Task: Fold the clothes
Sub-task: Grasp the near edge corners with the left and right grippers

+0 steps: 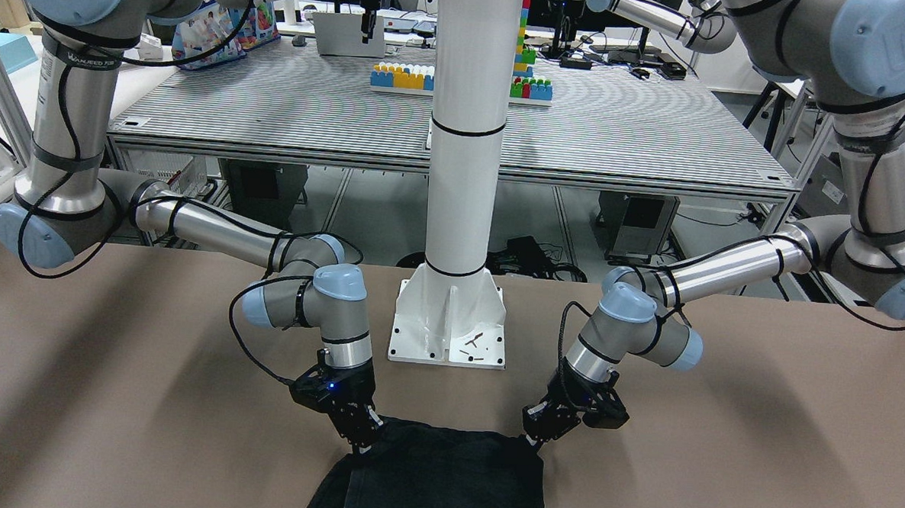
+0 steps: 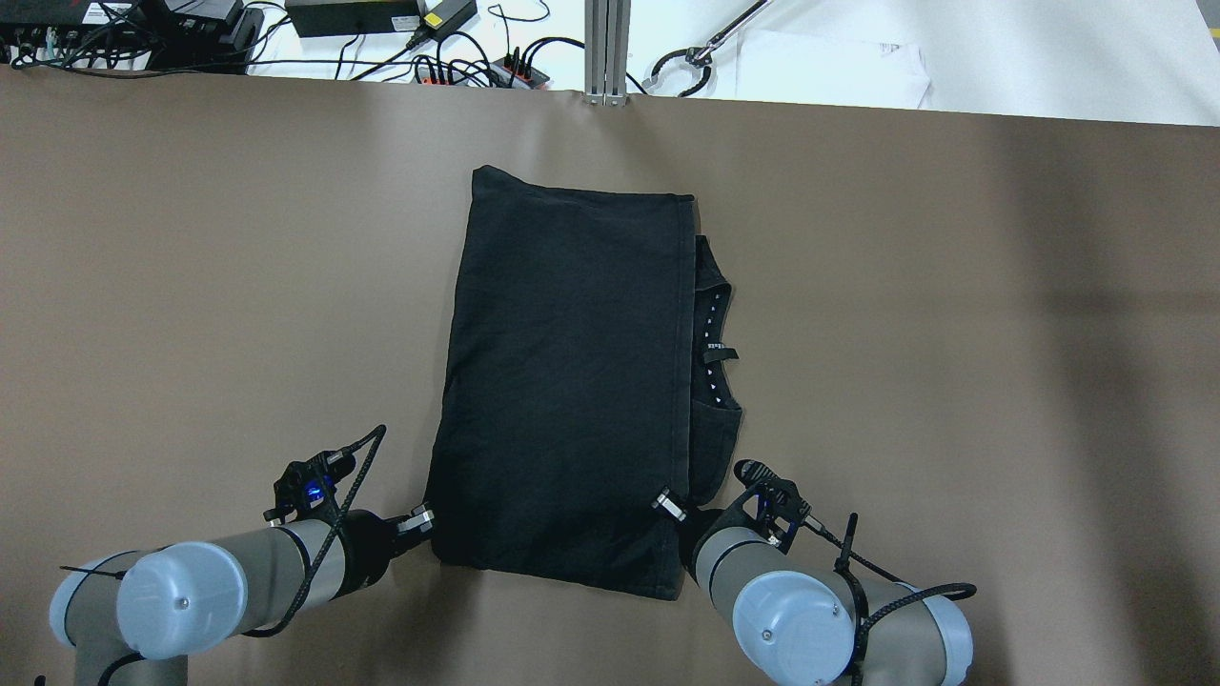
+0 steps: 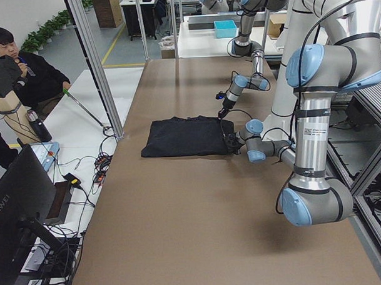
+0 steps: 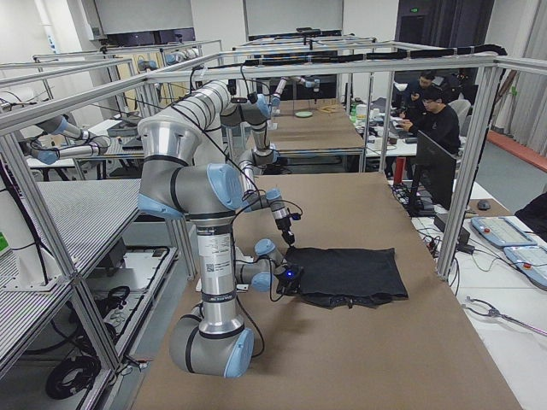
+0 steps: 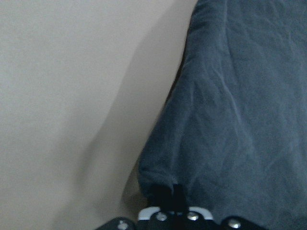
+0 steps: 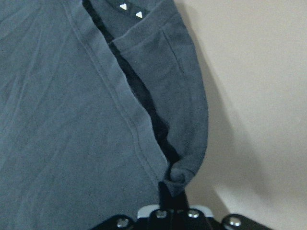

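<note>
The black cloth (image 2: 572, 381) lies folded flat in the middle of the brown table (image 2: 191, 286); a lower layer with a neckline (image 2: 715, 381) sticks out on its right. My left gripper (image 2: 421, 520) is shut on the cloth's near left corner (image 5: 163, 184). My right gripper (image 2: 668, 504) is shut on the near right corner, pinching the layers' edges (image 6: 175, 179). In the front-facing view the cloth (image 1: 442, 483) lies at the bottom, with my left gripper (image 1: 530, 439) on the view's right and my right gripper (image 1: 360, 442) on its left.
The white post's base (image 1: 449, 330) stands just behind the grippers. Cables and power units (image 2: 381, 19) lie past the table's far edge. An operator (image 3: 19, 73) sits beyond the far side, and a monitor (image 4: 432, 175) stands there.
</note>
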Robot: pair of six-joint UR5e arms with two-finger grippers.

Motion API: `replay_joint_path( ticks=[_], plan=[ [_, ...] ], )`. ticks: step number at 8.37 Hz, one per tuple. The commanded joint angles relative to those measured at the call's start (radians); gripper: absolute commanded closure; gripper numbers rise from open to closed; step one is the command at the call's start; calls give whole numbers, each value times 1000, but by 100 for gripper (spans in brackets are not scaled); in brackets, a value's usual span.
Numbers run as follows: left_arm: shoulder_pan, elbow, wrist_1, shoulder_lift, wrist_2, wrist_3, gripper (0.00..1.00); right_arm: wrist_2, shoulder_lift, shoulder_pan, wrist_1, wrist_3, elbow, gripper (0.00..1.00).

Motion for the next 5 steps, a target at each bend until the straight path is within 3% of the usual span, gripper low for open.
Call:
replay_joint_path(
  ticks=[1, 4, 5],
  plan=[
    [1, -65, 0, -8, -7, -1, 100, 2, -70, -6, -4, -62, 131, 100],
    [87, -330, 43, 110, -4, -2, 100, -27, -221, -145, -45, -70, 399, 100],
    [78, -382, 102, 115, -8, 1, 100, -28, -208, -145, -98, -70, 420, 100]
  ],
)
